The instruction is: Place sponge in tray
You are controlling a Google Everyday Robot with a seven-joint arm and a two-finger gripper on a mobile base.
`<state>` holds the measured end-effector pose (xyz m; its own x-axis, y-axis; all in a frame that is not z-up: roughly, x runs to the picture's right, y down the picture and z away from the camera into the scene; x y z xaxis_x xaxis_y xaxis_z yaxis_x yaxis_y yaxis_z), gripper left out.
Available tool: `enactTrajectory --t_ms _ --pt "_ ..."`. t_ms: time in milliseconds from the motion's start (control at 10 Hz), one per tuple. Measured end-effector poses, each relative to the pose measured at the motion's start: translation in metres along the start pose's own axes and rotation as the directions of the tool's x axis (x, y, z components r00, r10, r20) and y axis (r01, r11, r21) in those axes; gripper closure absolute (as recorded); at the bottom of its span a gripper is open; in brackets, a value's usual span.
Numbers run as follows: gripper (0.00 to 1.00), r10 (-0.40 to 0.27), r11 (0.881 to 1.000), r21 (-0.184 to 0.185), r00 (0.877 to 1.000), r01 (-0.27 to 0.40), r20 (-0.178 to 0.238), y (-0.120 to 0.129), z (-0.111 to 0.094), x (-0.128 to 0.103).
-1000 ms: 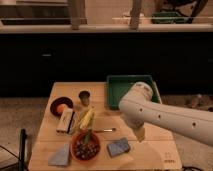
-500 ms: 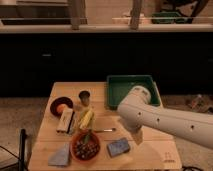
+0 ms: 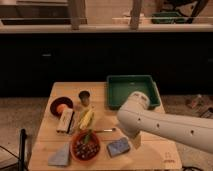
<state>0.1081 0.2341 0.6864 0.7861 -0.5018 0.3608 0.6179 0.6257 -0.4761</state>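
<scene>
Gripper (image 3: 135, 142) just beside sponge (image 3: 118, 147)

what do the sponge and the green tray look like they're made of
Sponge: likely soft foam, matte blue-grey with a speckled top. Tray: probably hard plastic, since it is an even dark green with a moulded raised rim and a flat bottom. The end effector hangs just right of the sponge.

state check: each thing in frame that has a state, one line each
sponge: flat on the table, near the front edge, outside the tray.
tray: empty, at back right.
gripper: well above the table, just right of the sponge.
orange bowl: upright, with small items inside.
dark red plate: carries an orange item.
cup: upright.
</scene>
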Motion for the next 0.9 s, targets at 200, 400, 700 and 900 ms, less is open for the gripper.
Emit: enactTrajectory --t_ms 200,400,700,900 --pt "0.20 -0.020 1.000 0.008 1.000 0.020 0.013 0.003 0.004 -0.006" --pt "0.20 -0.037 0.999 0.016 0.999 0.037 0.024 0.004 0.008 -0.012" --pt "0.20 -0.054 0.998 0.033 0.997 0.053 0.051 0.009 0.014 -0.014" --pt "0.20 -0.065 0.997 0.044 0.995 0.062 0.070 0.010 0.020 -0.017"
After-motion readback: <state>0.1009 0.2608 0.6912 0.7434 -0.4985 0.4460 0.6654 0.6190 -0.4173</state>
